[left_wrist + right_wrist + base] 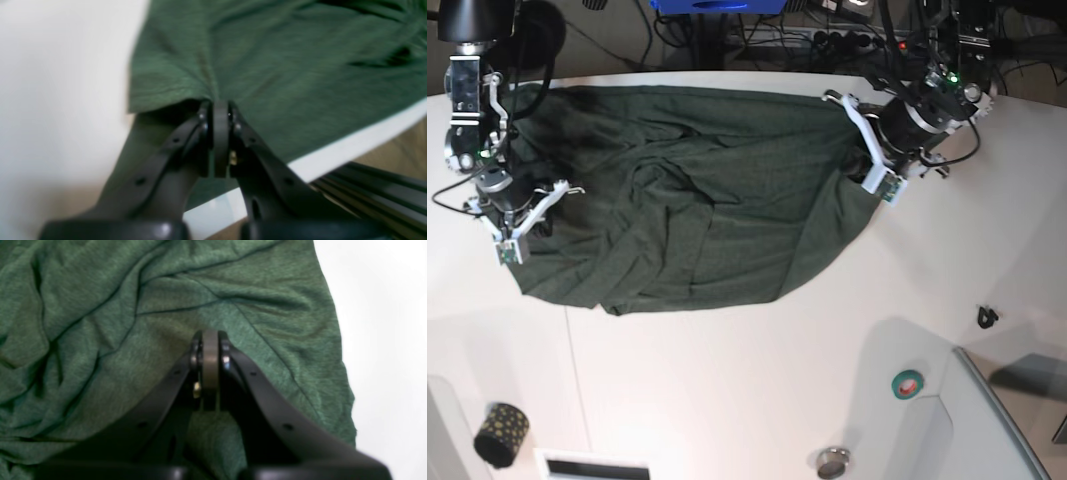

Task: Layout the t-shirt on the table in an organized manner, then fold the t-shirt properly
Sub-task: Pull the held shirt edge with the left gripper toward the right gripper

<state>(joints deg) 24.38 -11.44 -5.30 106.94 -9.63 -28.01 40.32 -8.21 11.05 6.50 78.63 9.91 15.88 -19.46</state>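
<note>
Across the far half of the single white table point(757, 380) lies one dark green t-shirt point(687, 200), spread wide but heavily creased, with its near edge curving from the left toward the far right. Two arms attend it, one at each end of the cloth.

Right arm, at the left of the base view: the right gripper point(210, 335) has its jaws pressed together, and fabric ridges run toward the tip; the wrist view shows the tip against the rumpled cloth, though the pinched fold itself is hidden behind the pads. Left arm, at the right of the base view: the left gripper point(221, 106) is likewise clamped tight, with a gathered pleat of the t-shirt point(267, 66) converging into its tip near the table's white edge point(350, 146).

Smaller items, one of each, sit on the near part of the table: a dark spotted roll point(500, 432) at near left, a green-and-red ring point(907, 383) at near right, a round metallic piece point(832, 462) at the near edge, and a small black clip point(987, 318) well right of the cloth.

A grey raised tray point(987, 420) is cut off at the near right corner. The left wrist view is blurred, so the fabric's seams are hard to make out there.
</note>
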